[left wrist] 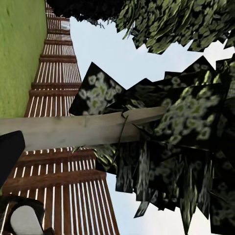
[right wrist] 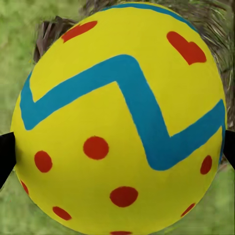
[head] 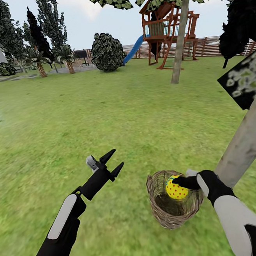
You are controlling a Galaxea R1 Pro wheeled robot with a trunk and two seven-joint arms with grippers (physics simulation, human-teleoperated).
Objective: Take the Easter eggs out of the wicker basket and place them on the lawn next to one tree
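Reaching forward over the lawn (head: 103,118), the left gripper (head: 111,164) hangs in the air with its two black fingers spread apart, holding nothing; wide bare grass lies around and ahead of it. To its right the wicker basket (head: 159,209) stands upright on the grass, mouth up, close beside the pale trunk of a leaning tree (head: 245,142). The right gripper (head: 181,182) is clamped on an Easter egg (head: 175,189) at the basket's mouth (dark fingertips (right wrist: 6,155) press both its flanks). In the right wrist view, the egg's long axis runs roughly up and down the picture, across the fingers.
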